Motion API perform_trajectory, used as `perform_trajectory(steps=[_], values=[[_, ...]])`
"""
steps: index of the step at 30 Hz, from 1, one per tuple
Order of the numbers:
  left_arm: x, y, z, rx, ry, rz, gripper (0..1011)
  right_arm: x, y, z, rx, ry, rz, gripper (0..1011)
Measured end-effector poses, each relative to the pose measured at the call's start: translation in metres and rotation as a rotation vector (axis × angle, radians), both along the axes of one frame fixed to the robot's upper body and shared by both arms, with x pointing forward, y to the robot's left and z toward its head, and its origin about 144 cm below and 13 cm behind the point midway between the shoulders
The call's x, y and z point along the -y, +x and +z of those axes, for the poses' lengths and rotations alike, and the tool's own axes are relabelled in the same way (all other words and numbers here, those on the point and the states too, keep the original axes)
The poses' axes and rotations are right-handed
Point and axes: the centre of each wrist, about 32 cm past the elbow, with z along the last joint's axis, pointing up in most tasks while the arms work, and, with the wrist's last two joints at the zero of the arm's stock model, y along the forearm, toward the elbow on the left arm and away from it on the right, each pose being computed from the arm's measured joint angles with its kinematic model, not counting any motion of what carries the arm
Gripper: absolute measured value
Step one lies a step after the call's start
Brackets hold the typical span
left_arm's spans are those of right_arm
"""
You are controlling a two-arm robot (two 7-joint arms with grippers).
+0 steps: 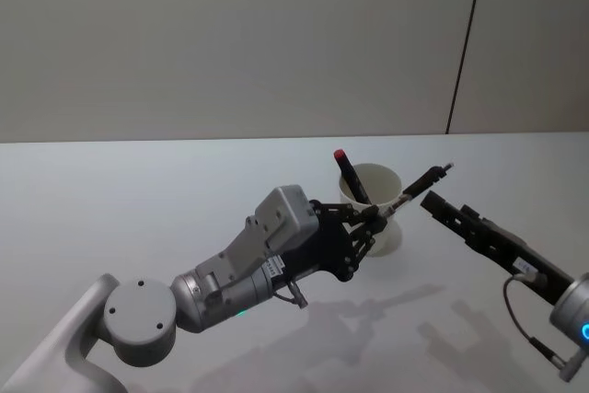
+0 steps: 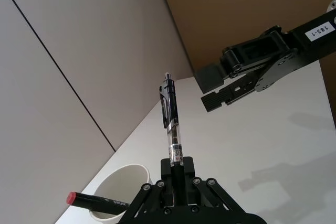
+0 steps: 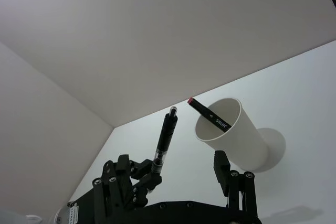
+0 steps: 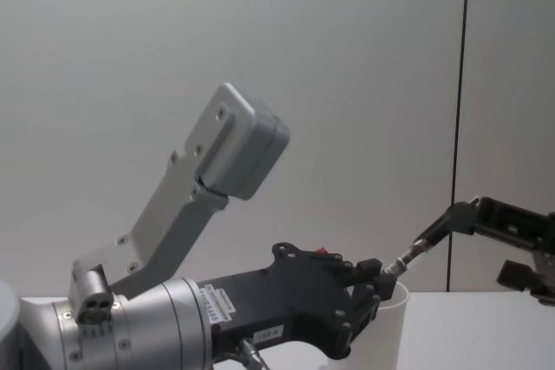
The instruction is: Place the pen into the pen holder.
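One pen (image 2: 171, 121) in left claw (image 1: 375, 218), one marker (image 1: 351, 174) in one cup (image 1: 385, 227)

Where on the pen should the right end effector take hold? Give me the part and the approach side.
Probably the pen by its black clip end, coming from the robot's right. The left end effector is shut on the tip end, leaving the clip end jutting free toward the open right end effector.
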Motion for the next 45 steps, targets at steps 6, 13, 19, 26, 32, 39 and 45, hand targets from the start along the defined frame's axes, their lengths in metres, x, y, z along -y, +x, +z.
perform_trajectory(steps=[6, 13, 19, 26, 32, 39, 45], values=[[0.000, 0.000, 0.000, 0.000, 0.000, 0.000, 136, -0.005, 0.002, 0.002, 0.001, 0.010, -0.014, 1002], [0.000, 0.000, 0.000, 0.000, 0.000, 0.000, 136, -0.009, 0.007, 0.003, 0.007, 0.014, -0.022, 1002], [0.000, 0.000, 0.000, 0.000, 0.000, 0.000, 136, -0.012, 0.011, 0.003, 0.010, 0.016, -0.025, 1002], [0.000, 0.000, 0.000, 0.000, 0.000, 0.000, 136, -0.015, 0.015, 0.003, 0.005, 0.021, -0.028, 1002], [0.000, 0.000, 0.000, 0.000, 0.000, 0.000, 136, -0.017, 0.017, 0.003, -0.004, 0.026, -0.031, 1002], [0.000, 0.000, 0.000, 0.000, 0.000, 0.000, 136, -0.018, 0.020, 0.003, -0.025, 0.036, -0.031, 1002], [0.000, 0.000, 0.000, 0.000, 0.000, 0.000, 136, -0.020, 0.021, 0.003, -0.051, 0.056, -0.033, 1002]])
